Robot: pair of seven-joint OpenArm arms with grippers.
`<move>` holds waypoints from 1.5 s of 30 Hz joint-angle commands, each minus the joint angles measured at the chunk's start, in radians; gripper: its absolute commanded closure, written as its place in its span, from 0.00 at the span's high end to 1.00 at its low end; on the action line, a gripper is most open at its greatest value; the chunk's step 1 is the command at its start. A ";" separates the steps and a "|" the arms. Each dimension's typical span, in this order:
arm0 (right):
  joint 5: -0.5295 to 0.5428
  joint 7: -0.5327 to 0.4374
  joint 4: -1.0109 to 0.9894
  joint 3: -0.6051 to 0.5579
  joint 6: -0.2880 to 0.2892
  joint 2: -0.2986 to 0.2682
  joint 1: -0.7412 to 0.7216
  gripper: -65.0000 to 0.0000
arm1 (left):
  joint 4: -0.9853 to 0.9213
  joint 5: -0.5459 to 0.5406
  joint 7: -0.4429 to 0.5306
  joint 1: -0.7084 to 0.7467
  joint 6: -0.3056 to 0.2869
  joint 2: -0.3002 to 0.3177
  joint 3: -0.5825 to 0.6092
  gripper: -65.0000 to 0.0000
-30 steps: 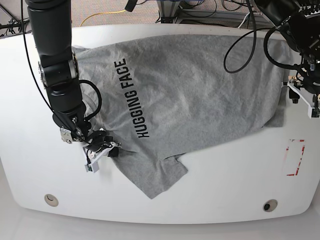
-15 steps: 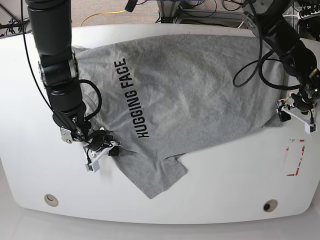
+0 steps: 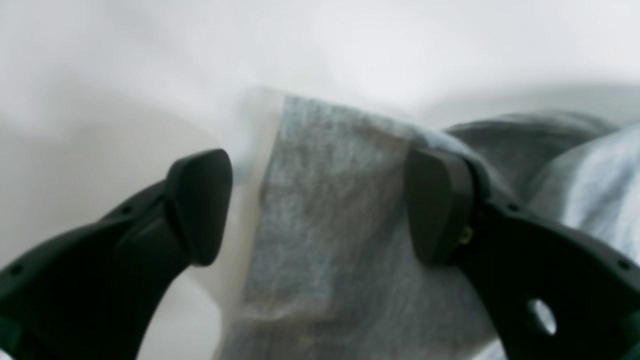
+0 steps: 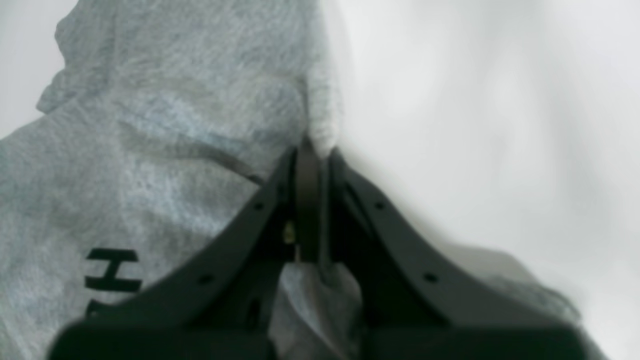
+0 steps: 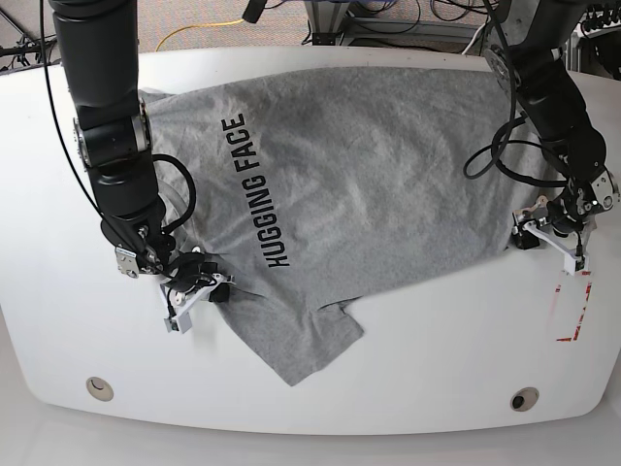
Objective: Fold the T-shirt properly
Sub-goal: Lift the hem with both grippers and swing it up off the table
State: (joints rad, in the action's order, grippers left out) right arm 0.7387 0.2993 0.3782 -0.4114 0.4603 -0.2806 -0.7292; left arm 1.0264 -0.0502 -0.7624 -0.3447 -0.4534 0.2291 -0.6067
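The grey T-shirt (image 5: 359, 184) lies spread over the white table (image 5: 437, 330), filling the middle of the base view. The right gripper (image 4: 312, 150) pinches its edge at lower left. The left gripper (image 3: 320, 200) is spread wide around the hem at right; if it closes too shallow, the cloth may slip out.
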 commanded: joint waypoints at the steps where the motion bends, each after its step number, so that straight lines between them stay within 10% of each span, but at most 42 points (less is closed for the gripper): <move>1: 0.014 -0.013 0.015 0.006 0.008 -0.010 -0.037 0.00 | 0.001 -0.006 -0.009 -0.015 -0.008 0.014 0.014 0.71; 9: 0.015 -0.009 0.026 0.006 0.012 -0.010 -0.036 0.00 | 0.001 -0.004 0.011 -0.007 -0.005 0.013 0.064 0.00; 22: 0.008 0.360 0.569 0.306 0.022 -0.118 0.164 0.00 | 0.418 -0.007 -0.102 0.029 -0.012 0.013 0.066 0.00; 29: 0.009 0.529 0.781 0.475 0.022 -0.168 0.260 0.00 | 0.632 -0.007 -0.202 0.035 -0.123 0.013 0.066 0.00; 45: 0.009 0.628 0.802 0.504 0.030 -0.271 -0.037 0.00 | 0.856 -0.006 -0.248 -0.182 -0.126 0.013 0.216 0.00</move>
State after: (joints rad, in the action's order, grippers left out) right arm 0.7280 0.9218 1.1622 0.0875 0.4870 -0.5144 -0.6628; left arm 1.8629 -0.0612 -1.0065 -0.4526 -0.5850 0.2249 -0.3870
